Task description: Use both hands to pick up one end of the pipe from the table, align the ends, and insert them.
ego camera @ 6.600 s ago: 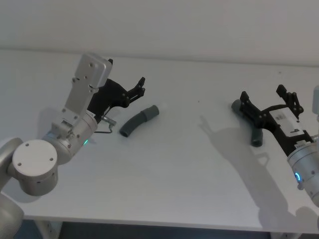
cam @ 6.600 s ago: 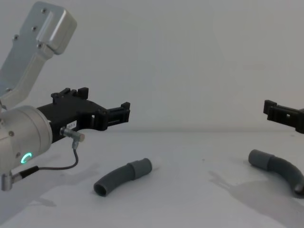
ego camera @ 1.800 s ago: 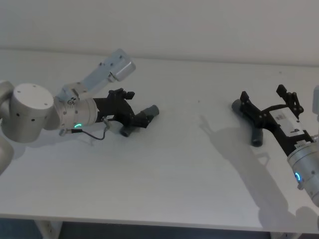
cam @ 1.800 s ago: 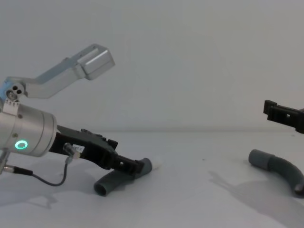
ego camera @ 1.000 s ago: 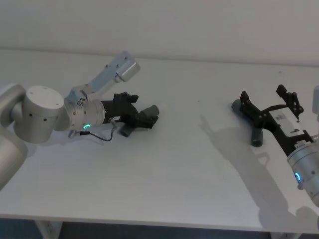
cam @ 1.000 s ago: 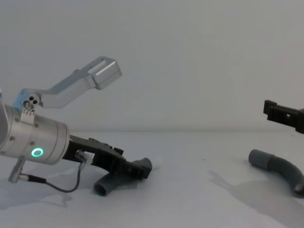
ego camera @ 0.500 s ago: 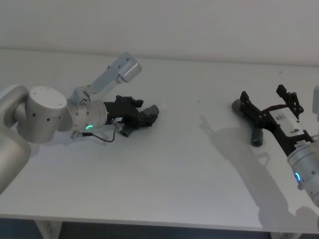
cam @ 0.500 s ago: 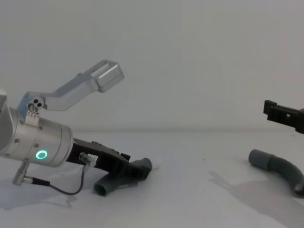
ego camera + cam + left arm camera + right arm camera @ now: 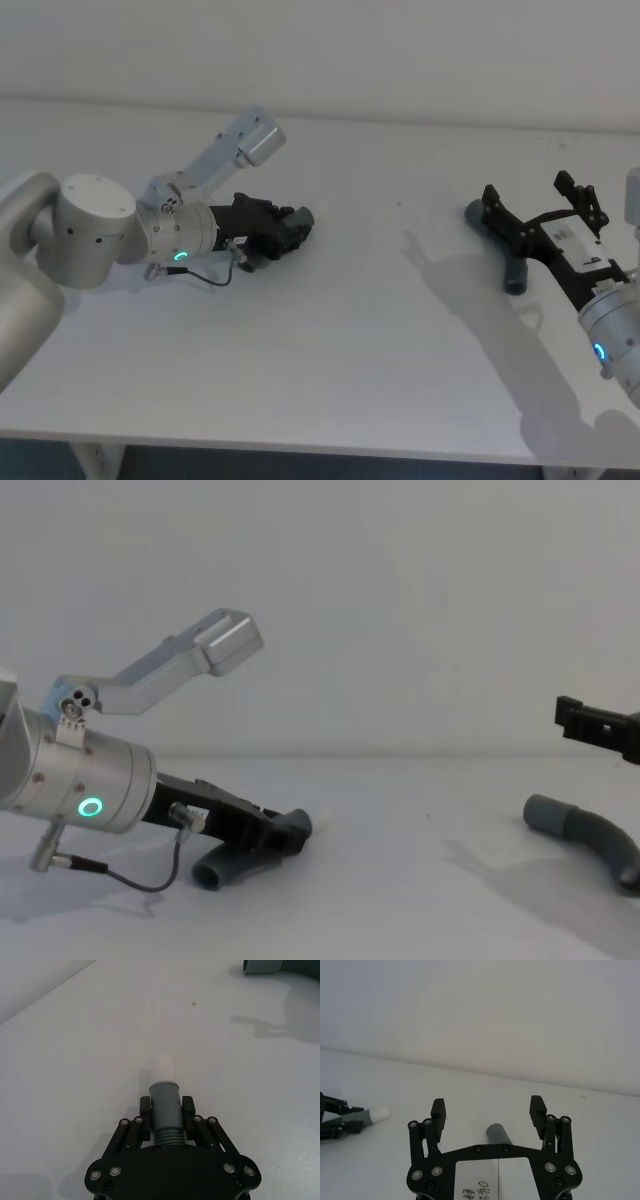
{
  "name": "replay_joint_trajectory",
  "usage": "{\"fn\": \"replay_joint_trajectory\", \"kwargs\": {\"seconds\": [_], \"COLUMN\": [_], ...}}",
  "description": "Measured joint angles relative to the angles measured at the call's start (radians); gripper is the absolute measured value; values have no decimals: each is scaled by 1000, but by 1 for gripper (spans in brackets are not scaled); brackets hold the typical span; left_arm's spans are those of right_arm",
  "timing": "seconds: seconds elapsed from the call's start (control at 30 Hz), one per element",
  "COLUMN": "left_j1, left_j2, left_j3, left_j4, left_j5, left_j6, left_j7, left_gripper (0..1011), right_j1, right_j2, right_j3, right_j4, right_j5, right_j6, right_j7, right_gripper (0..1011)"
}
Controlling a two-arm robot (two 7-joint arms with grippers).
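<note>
Left gripper (image 9: pixel 292 226): black plastic, two fingers on hinged links, silver screw heads (image 9: pixel 114 1170) across palm. Left wrist (image 9: pixel 70 785): fat silver cylinder, green ring light (image 9: pixel 91 807), thin dark cable (image 9: pixel 150 888) looping off metal plug. Angular silver bracket (image 9: pixel 175 660). Big round silver joint (image 9: pixel 85 230). Right gripper (image 9: pixel 488 1106): same black build, white label (image 9: pixel 495 1177) with handwritten marks. Right wrist silver, blue ring light (image 9: pixel 598 352).

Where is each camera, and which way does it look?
Head: high, looking down at the table; left gripper and right gripper show.
Chest: low, looking across it; left arm shows.
Left wrist: behind its jaws, shut on the white-tipped pipe piece.
Right wrist: behind its open jaws, above the other pipe piece.
Both wrist views see the white tip.
</note>
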Motion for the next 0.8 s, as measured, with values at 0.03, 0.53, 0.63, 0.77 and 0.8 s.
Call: {"fn": "replay_joint_trajectory", "kwargs": {"seconds": [0.03, 0.53, 0.63, 0.77, 0.8], "left_j1": [0, -1, -1, -1, -1], "left_j2": [0, -1, -2, -2, -2], "left_j3": [0, 0, 0, 0, 0], "left_j4": [0, 2, 2, 2, 3], "left_j5": [0, 0, 0, 0, 0], "left_j6": [0, 1, 1, 1, 1], "left_j7": [0, 0, 0, 0, 0], "left_gripper": [358, 358, 358, 358, 358], "right_j1": [2, 74, 89, 111, 115], "right_j2": [2, 63, 76, 89, 91], "right_j3": [1, 22, 26, 32, 34], "right_j4": [1, 23, 27, 34, 36], "right_j5": [0, 41, 58, 80, 84], "right_j6": [6, 212, 263, 320, 329], "right_j7": [2, 86, 107, 131, 135], "right_gripper": [1002, 1002, 1002, 1002, 1002]}}
